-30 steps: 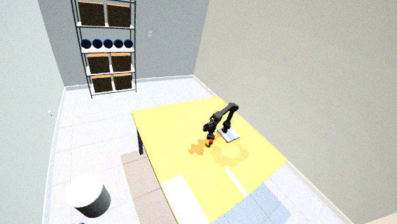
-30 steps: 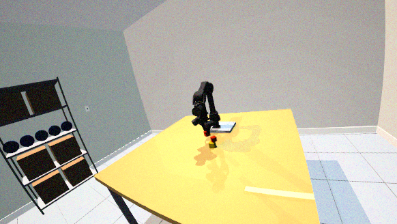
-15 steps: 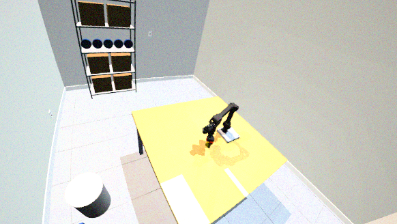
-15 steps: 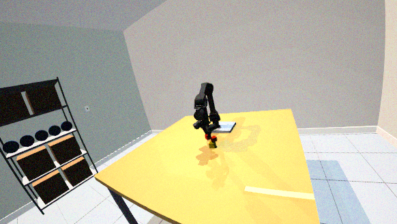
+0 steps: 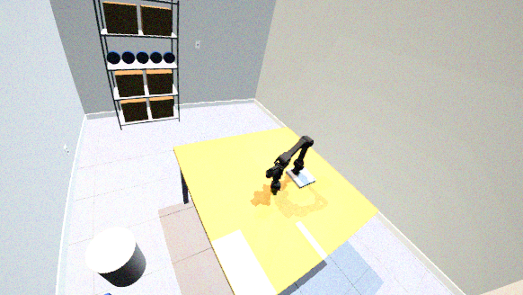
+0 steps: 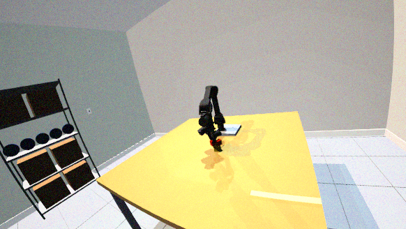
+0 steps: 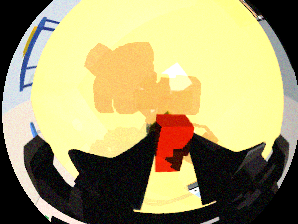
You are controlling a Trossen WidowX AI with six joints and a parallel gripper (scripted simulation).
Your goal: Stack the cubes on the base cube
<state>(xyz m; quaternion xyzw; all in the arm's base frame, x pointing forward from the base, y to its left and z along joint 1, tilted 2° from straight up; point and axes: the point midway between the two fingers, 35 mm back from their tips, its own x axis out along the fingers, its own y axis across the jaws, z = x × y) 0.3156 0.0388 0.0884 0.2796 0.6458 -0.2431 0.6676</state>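
Note:
My gripper (image 5: 274,192) (image 6: 217,148) (image 7: 174,136) is shut on a red cube (image 7: 174,127), low over the middle of the table. In the exterior view, red (image 6: 215,142) shows around the dark fingers. In the wrist view, more red runs down between the fingers past the held cube, with a dark shadow across it. Whether this is the other red cube is unclear. The base cube is almost wholly hidden behind the fingers and red surfaces; only small dark olive bits show in the wrist view. Whether the held cube touches anything is not visible.
The arm stands on a pale base plate (image 5: 306,180) (image 6: 231,130) on the yellow table (image 5: 216,166) (image 6: 279,164). A white strip (image 5: 311,239) (image 6: 286,197) and a white rectangle (image 5: 244,265) lie toward one end. A shelf rack (image 5: 144,65) and a round bin (image 5: 111,252) stand off the table.

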